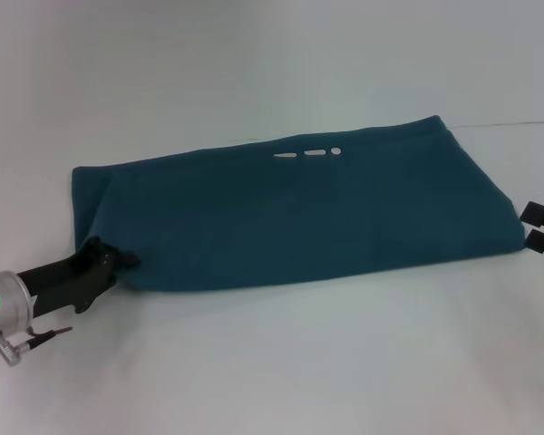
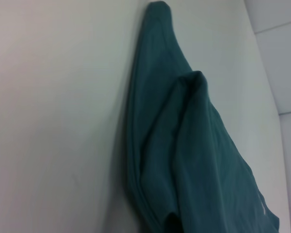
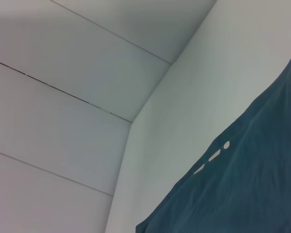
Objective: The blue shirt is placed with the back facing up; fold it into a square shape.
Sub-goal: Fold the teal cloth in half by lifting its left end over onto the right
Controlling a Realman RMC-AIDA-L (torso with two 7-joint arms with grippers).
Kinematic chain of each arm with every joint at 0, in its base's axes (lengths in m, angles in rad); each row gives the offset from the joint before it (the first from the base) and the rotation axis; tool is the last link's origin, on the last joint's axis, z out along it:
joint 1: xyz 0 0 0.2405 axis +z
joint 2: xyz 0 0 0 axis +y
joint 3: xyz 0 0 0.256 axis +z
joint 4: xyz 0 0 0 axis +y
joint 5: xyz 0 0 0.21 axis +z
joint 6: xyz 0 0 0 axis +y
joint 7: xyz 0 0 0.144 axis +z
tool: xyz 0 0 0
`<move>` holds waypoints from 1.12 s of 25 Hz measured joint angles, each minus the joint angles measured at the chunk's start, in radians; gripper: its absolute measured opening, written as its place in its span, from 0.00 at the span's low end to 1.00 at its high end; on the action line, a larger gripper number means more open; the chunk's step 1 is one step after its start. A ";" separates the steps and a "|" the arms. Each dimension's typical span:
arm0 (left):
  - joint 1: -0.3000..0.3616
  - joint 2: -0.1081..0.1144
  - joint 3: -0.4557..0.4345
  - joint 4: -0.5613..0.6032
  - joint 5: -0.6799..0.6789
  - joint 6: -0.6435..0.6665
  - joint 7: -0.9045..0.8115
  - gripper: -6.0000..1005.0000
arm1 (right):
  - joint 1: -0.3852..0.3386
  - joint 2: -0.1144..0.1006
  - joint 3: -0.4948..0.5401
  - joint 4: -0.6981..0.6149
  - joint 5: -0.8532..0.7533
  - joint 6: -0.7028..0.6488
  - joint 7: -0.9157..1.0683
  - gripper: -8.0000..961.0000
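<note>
The blue shirt (image 1: 299,213) lies on the white table, folded into a long band running from left to right, with three small white marks (image 1: 310,153) near its far edge. My left gripper (image 1: 113,258) is at the shirt's near left corner and touches the fabric there. The left wrist view shows the shirt's layered folds (image 2: 184,155) close up. My right gripper (image 1: 541,227) is open and empty, just off the shirt's near right corner. The right wrist view shows the shirt's far edge (image 3: 242,194) and its white marks (image 3: 213,156).
The white table (image 1: 272,362) carries nothing else in view. A seam in the table surface (image 1: 517,122) runs behind the shirt's far right corner. Pale wall panels (image 3: 63,97) show in the right wrist view.
</note>
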 joint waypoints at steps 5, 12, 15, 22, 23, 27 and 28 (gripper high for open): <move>0.048 0.001 0.004 0.064 0.000 0.062 0.032 0.03 | -0.003 0.000 0.001 0.006 0.000 0.001 0.000 0.77; 0.148 0.015 -0.015 0.174 0.001 0.120 0.028 0.01 | -0.006 0.000 0.012 0.025 0.000 0.008 0.000 0.77; 0.174 0.030 -0.032 0.199 0.006 0.123 0.027 0.01 | -0.006 0.003 0.012 0.028 0.000 0.015 0.002 0.77; 0.197 0.044 -0.146 0.239 0.107 0.130 0.025 0.02 | -0.006 0.001 0.012 0.039 0.000 0.034 0.009 0.77; 0.198 0.046 -0.163 0.240 0.123 0.130 0.025 0.02 | -0.007 0.001 0.012 0.039 0.000 0.037 0.009 0.77; 0.202 0.050 -0.206 0.256 0.178 0.122 0.012 0.02 | -0.008 0.001 0.012 0.039 0.000 0.041 0.009 0.77; 0.201 0.050 -0.207 0.257 0.180 0.122 0.011 0.02 | -0.008 0.001 0.012 0.039 0.000 0.041 0.009 0.77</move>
